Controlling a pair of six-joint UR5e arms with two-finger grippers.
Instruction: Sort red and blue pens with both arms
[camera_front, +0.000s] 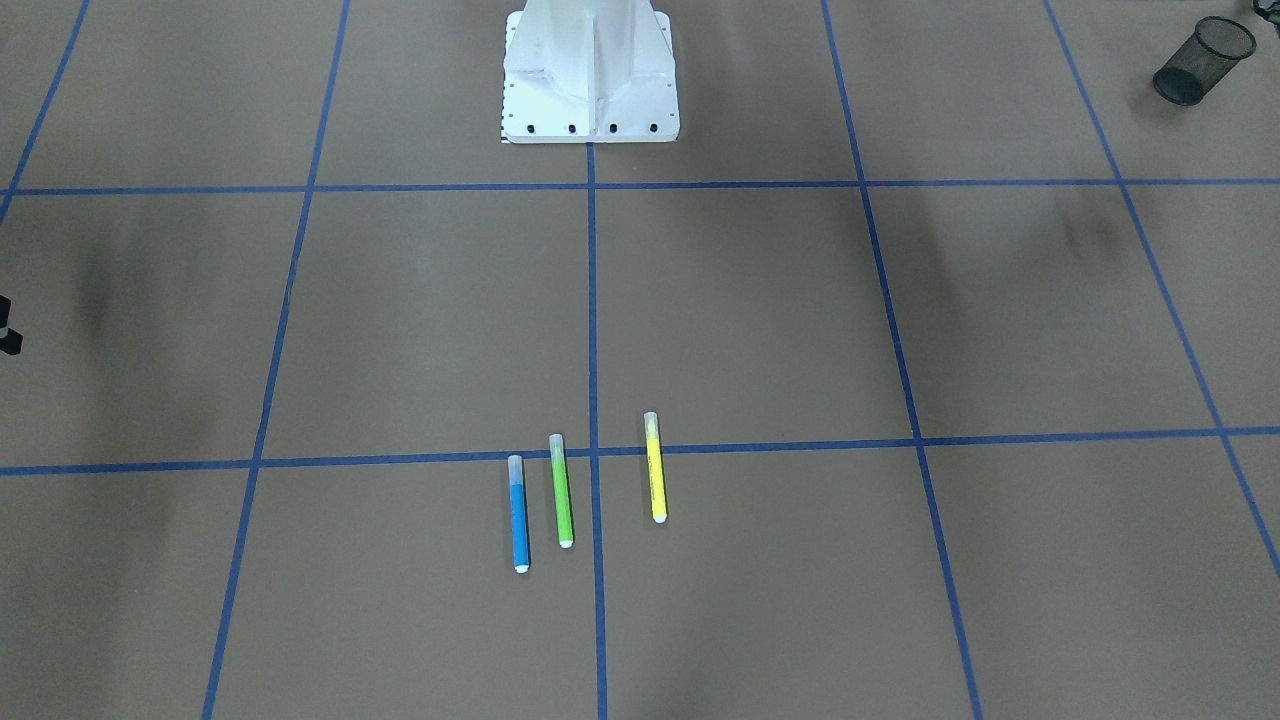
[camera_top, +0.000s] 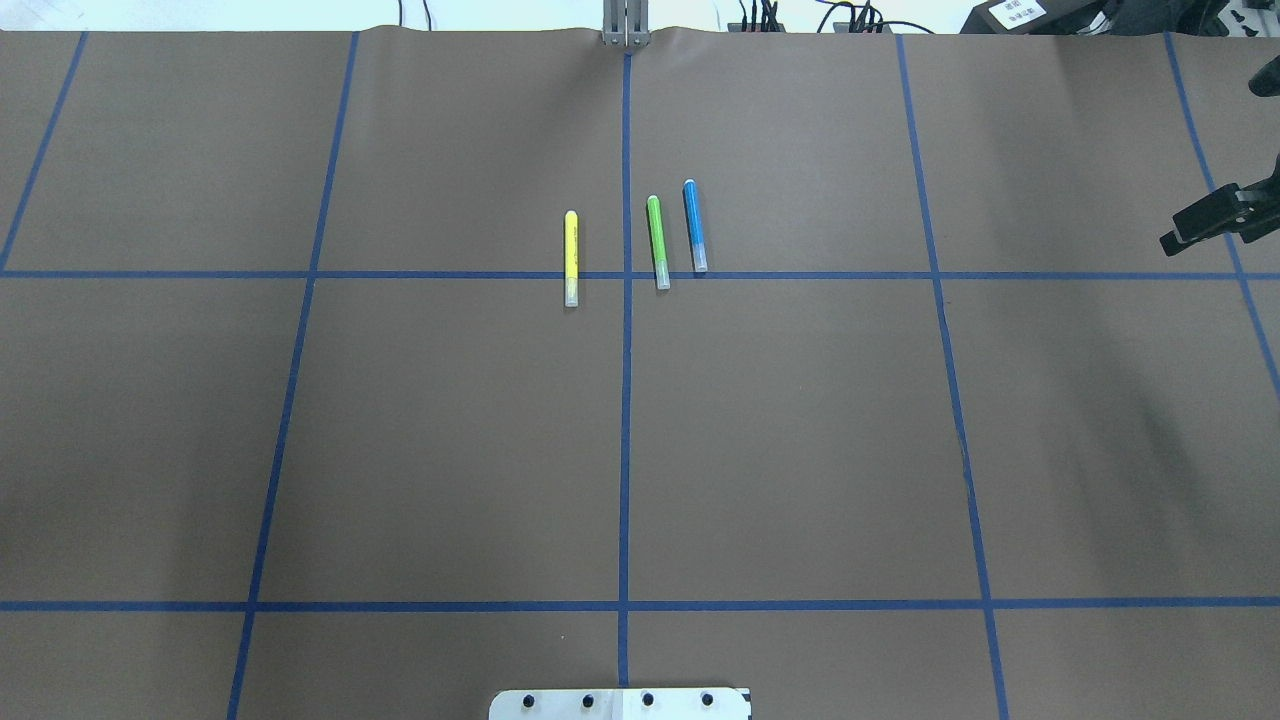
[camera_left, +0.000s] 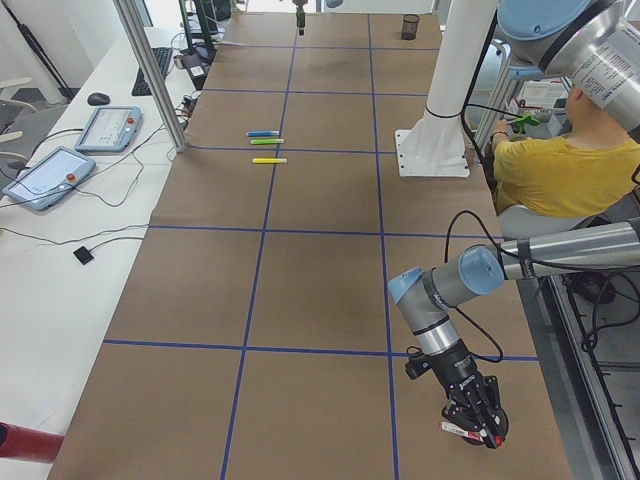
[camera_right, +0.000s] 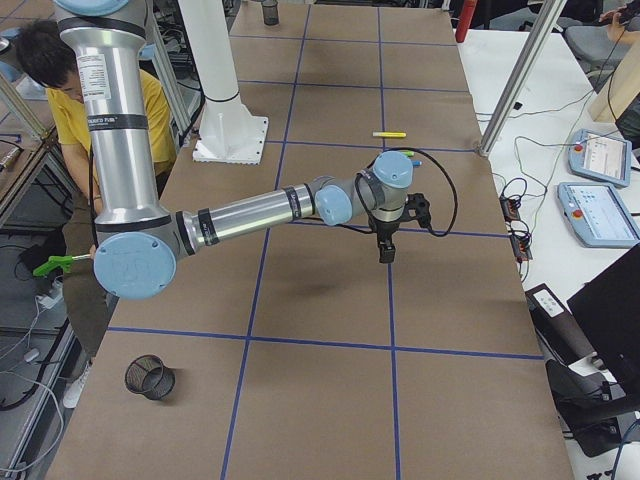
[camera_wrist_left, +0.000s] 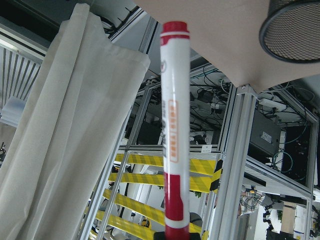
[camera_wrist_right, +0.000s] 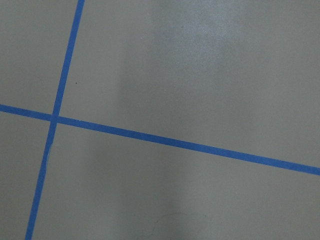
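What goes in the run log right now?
left claw: holds red pen | right claw: over bare table | blue pen: on table

markers (camera_top: 657, 243) side by side on table (camera_top: 450, 450), ahead of pedestal (camera_front: 590, 70) | mesh cup (camera_front: 1203, 60) at robot's-left end

The left arm (camera_left: 560, 255) reaches in level from the robot's side, then bends at the wrist so that the left gripper (camera_left: 478, 418) points outward at a slant, low over the near end of the table (camera_left: 300, 280) in the left side view — its fingers clamped on the red pen (camera_wrist_left: 173, 130). The right arm (camera_right: 250, 215) stretches out nearly level. Its wrist turns down and the right gripper (camera_right: 385, 248) hangs above the tabletop — whether its jaws are parted is unclear.
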